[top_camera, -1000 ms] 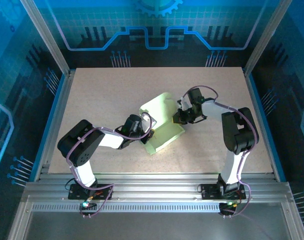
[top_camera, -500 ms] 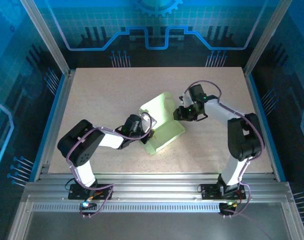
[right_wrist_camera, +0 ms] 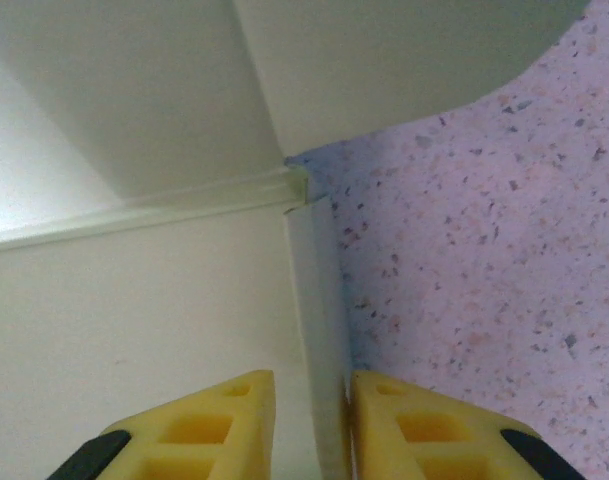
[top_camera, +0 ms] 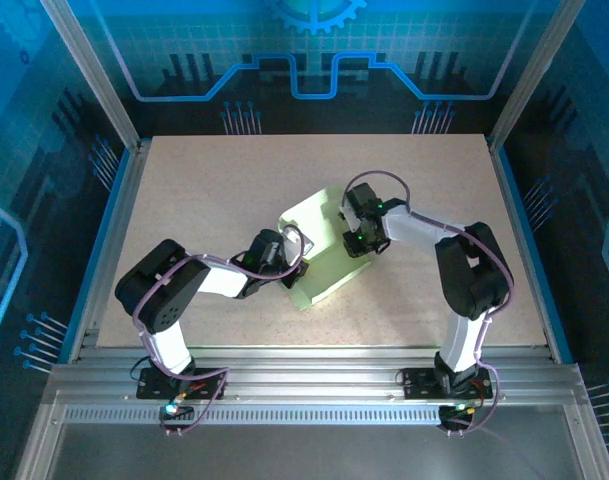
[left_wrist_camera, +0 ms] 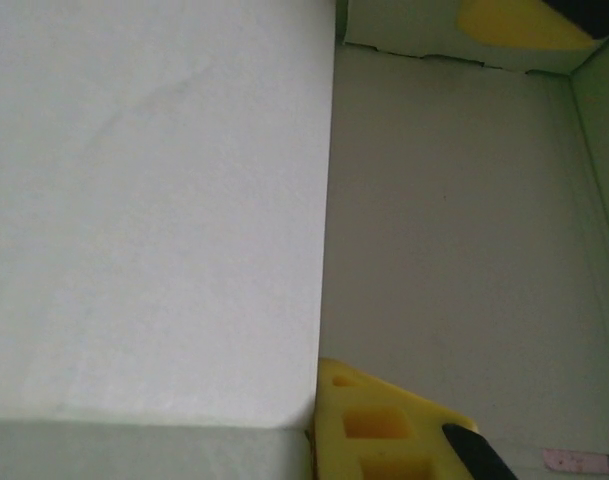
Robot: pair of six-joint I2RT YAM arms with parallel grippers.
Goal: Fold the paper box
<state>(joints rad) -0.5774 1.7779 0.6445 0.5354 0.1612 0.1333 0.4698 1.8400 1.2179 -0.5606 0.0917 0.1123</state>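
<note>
The paper box (top_camera: pixel 322 268) is pale green card, half formed with walls raised, in the middle of the table. My left gripper (top_camera: pixel 296 268) is shut on its left wall; in the left wrist view one yellow finger (left_wrist_camera: pixel 379 430) presses against that wall (left_wrist_camera: pixel 154 200), and the other finger is hidden behind it. My right gripper (top_camera: pixel 356 243) stands over the box's right side. In the right wrist view its jaws (right_wrist_camera: pixel 312 378) straddle the upright right wall (right_wrist_camera: pixel 319 300): the right finger touches the card, a slim gap shows at the left finger.
The speckled tabletop (top_camera: pixel 204 190) lies open to the left, right and back of the box. A rounded flap of the box (top_camera: pixel 312 208) lies toward the back. Metal frame rails (top_camera: pixel 114 220) border the table.
My right gripper shifted slightly at the box's right wall, with the jaws now set either side of it. The left arm and box stayed put.
</note>
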